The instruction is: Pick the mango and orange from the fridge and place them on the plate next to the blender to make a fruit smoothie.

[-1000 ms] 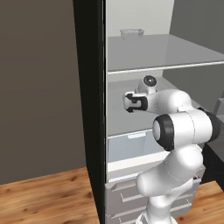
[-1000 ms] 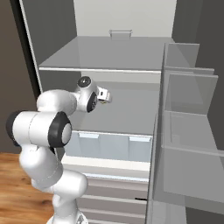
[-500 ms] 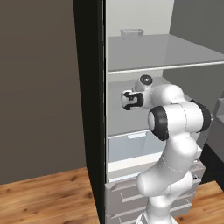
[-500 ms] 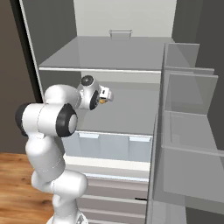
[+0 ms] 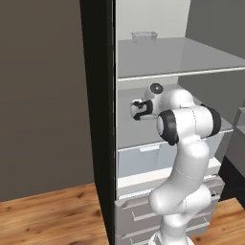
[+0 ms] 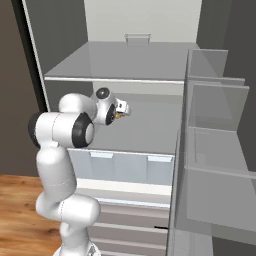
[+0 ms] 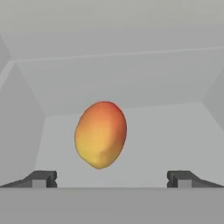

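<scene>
The mango, an oval yellow-orange fruit with a red blush, lies on the fridge's middle shelf, just ahead of my gripper. The gripper is open, its two dark fingertips spread wider than the fruit and not touching it. In the base views the gripper is inside the fridge under the upper glass shelf, with a speck of the mango showing at the fingers. The orange, the plate and the blender are out of view.
A clear container stands at the back of the upper shelf. The clear crisper drawer is below the hand, with grey drawers under it. The open door's shelves stand close on the right.
The arm's elbow has swung up and over toward the hand. The hand has edged slightly further in over the middle shelf, fingers still open.
</scene>
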